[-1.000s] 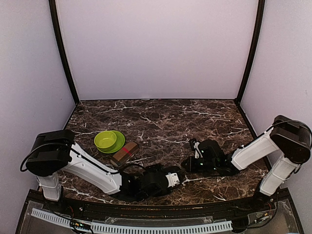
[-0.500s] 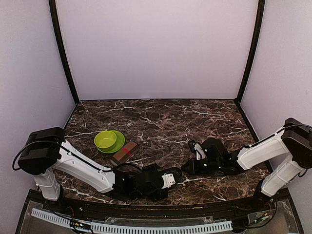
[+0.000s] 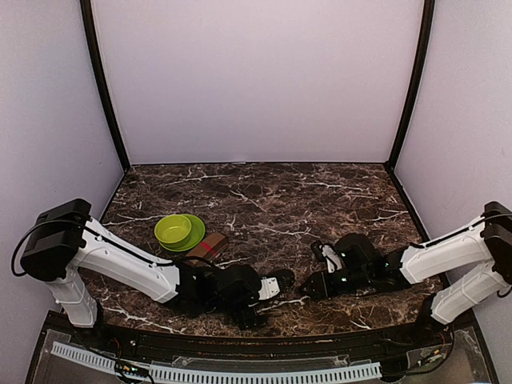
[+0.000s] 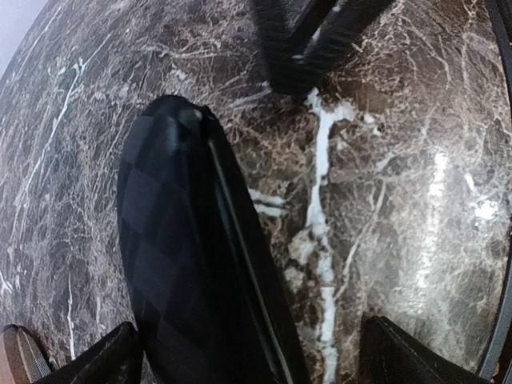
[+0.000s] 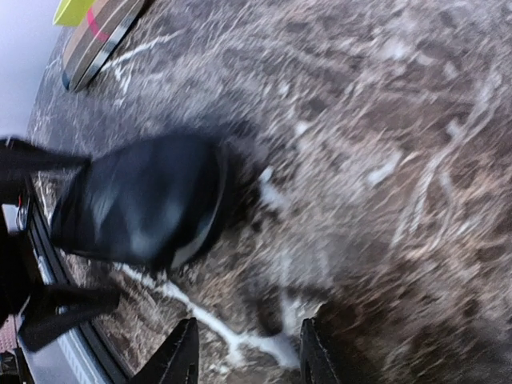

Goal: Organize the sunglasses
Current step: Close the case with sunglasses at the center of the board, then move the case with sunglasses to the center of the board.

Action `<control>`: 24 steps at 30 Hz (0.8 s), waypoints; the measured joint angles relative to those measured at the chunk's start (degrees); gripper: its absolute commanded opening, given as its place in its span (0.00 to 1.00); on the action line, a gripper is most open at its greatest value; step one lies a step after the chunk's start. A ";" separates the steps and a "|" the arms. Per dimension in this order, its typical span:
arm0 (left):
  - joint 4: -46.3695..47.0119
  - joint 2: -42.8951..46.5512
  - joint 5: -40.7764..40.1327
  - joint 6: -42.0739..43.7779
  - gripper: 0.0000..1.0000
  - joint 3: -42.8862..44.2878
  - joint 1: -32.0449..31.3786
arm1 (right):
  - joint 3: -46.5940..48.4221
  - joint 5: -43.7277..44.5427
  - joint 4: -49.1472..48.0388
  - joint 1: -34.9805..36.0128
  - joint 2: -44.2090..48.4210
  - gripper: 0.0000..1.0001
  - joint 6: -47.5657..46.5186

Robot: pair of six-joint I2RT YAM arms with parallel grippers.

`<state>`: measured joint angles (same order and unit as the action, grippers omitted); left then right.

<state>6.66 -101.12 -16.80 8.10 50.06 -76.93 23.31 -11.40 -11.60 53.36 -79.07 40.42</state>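
No sunglasses show in any view. A black oblong case [image 4: 192,256] lies on the marble table, also seen blurred in the right wrist view [image 5: 144,200]. My left gripper [image 4: 256,352] is open, its fingers wide on either side of the case's near end, not closed on it. In the top view it [image 3: 280,282] sits low at the table's front centre. My right gripper [image 5: 248,352] is open and empty, just right of the case's far end, and faces the left gripper in the top view [image 3: 307,282]. Its fingers [image 4: 304,40] show at the top of the left wrist view.
A brown striped case [image 3: 204,250] lies left of centre, next to a green bowl on a green plate [image 3: 180,231]. The striped case also shows in the right wrist view [image 5: 100,36]. The table's front edge [image 3: 320,328] is close behind both grippers.
The right gripper has come down toward the front edge and slightly farther from the left gripper. The left arm has drawn back to the left, its gripper shifting slightly. The right wrist view is blurred by motion.
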 measured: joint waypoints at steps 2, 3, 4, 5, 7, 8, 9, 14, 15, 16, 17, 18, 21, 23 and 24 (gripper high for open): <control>-1.18 0.07 1.44 -0.63 0.99 0.04 0.98 | 0.04 0.83 1.44 2.16 0.61 0.47 -0.61; -1.66 0.07 1.99 -0.90 0.99 0.04 1.90 | 0.07 1.22 2.03 3.04 0.68 0.47 -0.94; -2.08 0.09 2.89 -1.18 0.99 0.13 2.49 | 0.17 1.68 2.25 3.63 0.70 0.47 -1.18; -2.36 0.11 3.32 -1.31 0.99 0.22 2.86 | 0.59 2.29 2.78 4.22 0.63 0.47 -1.55; -2.97 0.11 4.09 -1.42 0.99 0.50 3.21 | 1.75 3.23 4.00 4.90 0.02 0.47 -2.36; -3.23 0.11 4.20 -1.46 0.99 0.59 3.21 | 2.34 3.56 4.44 5.03 -0.42 0.47 -2.67; -3.48 0.11 4.24 -1.49 0.99 0.68 3.21 | 3.10 3.93 4.79 5.07 -1.05 0.47 -2.97; -4.04 0.11 4.63 -1.95 0.99 0.92 3.21 | 6.10 5.14 5.64 5.20 -4.07 0.46 -4.35; -4.13 0.11 4.90 -2.19 0.99 0.92 3.21 | 6.54 5.46 5.68 5.20 -4.66 0.45 -4.61; -4.28 0.11 5.16 -2.38 0.99 1.03 3.21 | 7.08 5.75 5.77 5.20 -5.14 0.45 -4.83; -4.57 0.11 5.38 -2.58 0.99 1.18 3.21 | 7.50 6.12 5.81 5.22 -5.62 0.44 -5.07; -4.79 0.04 5.49 -2.80 0.99 1.33 3.21 | 7.91 6.43 5.86 5.22 -6.10 0.44 -5.31; -5.31 -0.63 5.62 -3.17 0.99 2.29 3.21 | 9.18 7.17 5.84 5.22 -7.56 0.41 -6.01; -5.31 -1.42 5.70 -3.30 0.97 3.15 3.21 | 10.05 7.56 5.81 5.22 -8.52 0.39 -6.54; -5.27 -1.81 5.68 -3.32 0.96 3.54 3.21 | 10.47 7.78 5.84 5.22 -8.96 0.38 -6.99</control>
<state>1.39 -102.94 -11.11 4.78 53.60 -73.71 33.78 -3.62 -5.76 58.59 -88.03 33.43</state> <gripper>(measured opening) 0.985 0.404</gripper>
